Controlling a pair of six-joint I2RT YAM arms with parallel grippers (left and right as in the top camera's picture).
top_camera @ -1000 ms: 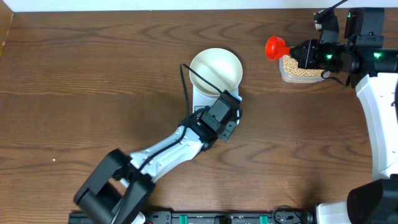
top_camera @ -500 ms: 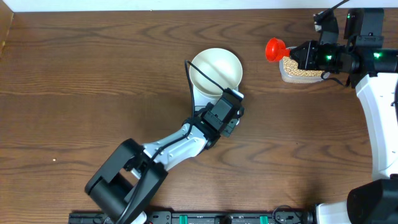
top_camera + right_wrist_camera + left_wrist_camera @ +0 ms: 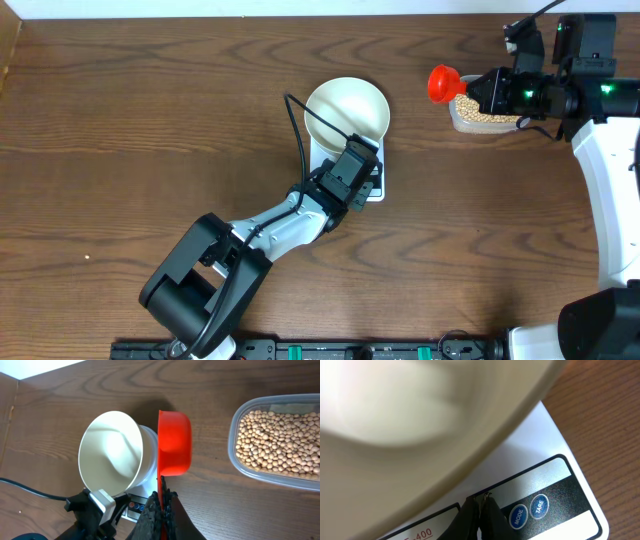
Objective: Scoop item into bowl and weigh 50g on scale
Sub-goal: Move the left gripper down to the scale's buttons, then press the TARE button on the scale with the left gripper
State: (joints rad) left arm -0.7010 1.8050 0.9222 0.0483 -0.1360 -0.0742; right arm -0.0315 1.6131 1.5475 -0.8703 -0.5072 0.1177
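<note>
My left hand is clenched on nothing, its two tips pinched into a single point over the control strip of the scale. I judge this step to be zeroing the scale with the bowl on it, before any beans go in. To do it well I want one short, straight push on the TARE button. In the left wrist view my tip sits left of the MODE button, with TARE further right again, so I should shift right first. I must keep off the bowl, whose rim overhangs just above the tips, since any lean on it would spoil the zero. I cannot tell whether the tip touches the panel.

The bowl looks empty and sits on the scale platform, just beyond my left hand.

Further right, the red scoop hangs at the left end of the tub. My right hand is grasping its handle. I see no beans in it. The beans lie in the tub on the desk, just right of the scoop and well apart from the bowl.
</note>
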